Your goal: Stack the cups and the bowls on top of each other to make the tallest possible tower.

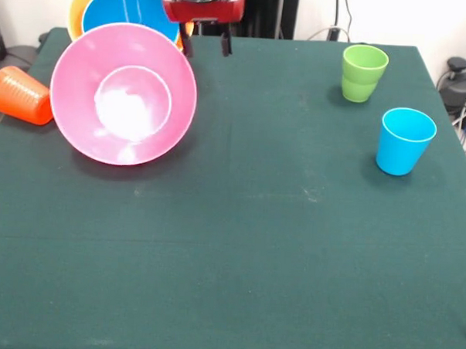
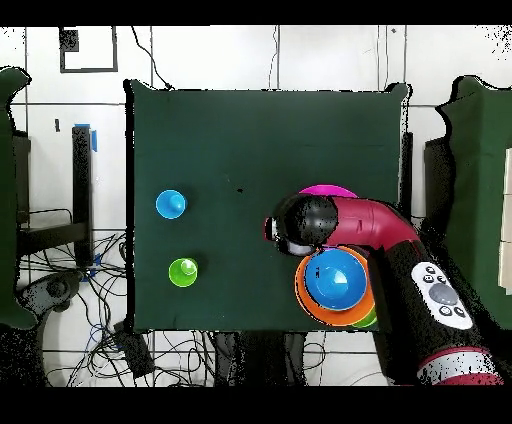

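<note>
A large pink bowl [image 1: 123,92] stands tilted on its edge at the left, its opening facing the front view; only its rim [image 2: 328,190] shows overhead, past the arm. Behind it a blue bowl [image 1: 128,11] sits nested in an orange bowl [image 2: 335,280], with a lime green rim [image 2: 366,320] peeking out beneath. An orange cup [image 1: 20,96] lies on its side left of the pink bowl. To the right a lime green cup [image 1: 363,72] and a light blue cup [image 1: 405,141] stand upright. My gripper [image 1: 205,48] hangs open and empty just behind the pink bowl's upper right rim.
The dark green table cloth [image 1: 238,244] covers the whole table. My red arm [image 2: 360,222] reaches over the bowls in the overhead view. Cables and a black device [image 1: 456,84] lie off the table's right edge.
</note>
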Tool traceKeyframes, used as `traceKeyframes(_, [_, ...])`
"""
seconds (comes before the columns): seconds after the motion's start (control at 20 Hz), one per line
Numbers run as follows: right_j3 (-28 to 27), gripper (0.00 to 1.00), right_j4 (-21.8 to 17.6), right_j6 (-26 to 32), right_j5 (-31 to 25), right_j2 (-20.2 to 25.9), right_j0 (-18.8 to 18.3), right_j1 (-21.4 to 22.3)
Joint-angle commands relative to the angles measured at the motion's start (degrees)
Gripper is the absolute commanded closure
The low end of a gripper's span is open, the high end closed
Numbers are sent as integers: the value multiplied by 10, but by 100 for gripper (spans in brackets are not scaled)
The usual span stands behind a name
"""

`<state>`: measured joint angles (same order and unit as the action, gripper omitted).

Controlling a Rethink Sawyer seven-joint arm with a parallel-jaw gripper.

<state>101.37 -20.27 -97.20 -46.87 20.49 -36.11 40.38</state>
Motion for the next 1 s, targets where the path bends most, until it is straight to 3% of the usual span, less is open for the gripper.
traceKeyframes(0.05, [-25,0,33,-41,-95,-1,29,2])
traceKeyframes(0.45, [-72,0,37,-42,-155,-9,57,3])
traceKeyframes(0.7, [-87,0,58,65,-87,53,-5,-58])
traceKeyframes(0.9, [-106,0,52,160,-98,106,-43,-100])
traceKeyframes(1.0, [-111,0,41,176,-106,121,-54,-108])
